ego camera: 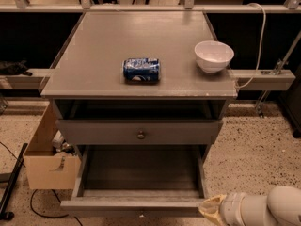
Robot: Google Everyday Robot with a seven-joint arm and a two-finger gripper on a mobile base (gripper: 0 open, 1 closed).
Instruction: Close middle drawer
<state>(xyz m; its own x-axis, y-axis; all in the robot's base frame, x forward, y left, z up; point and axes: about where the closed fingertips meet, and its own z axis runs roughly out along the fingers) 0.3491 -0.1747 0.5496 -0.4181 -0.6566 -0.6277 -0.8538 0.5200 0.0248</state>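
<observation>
The middle drawer (136, 204) is pulled far out toward me at the bottom of the grey cabinet. Its long tray is bare inside, with a pale worn front rim and a tiny round knob (141, 215) at the lower edge of the view. My gripper (210, 210), a yellowish tip on a white arm, comes in from the lower right. It sits right at the right end of the drawer's front rim. I cannot tell whether it touches the rim.
Above the open drawer is a shut grey drawer front with a bigger tarnished knob (141, 134), and a dark open slot above that. On the tabletop lie a blue can (141, 69) and a white bowl (214, 55). A cardboard box (47, 168) and black cables stand at the left.
</observation>
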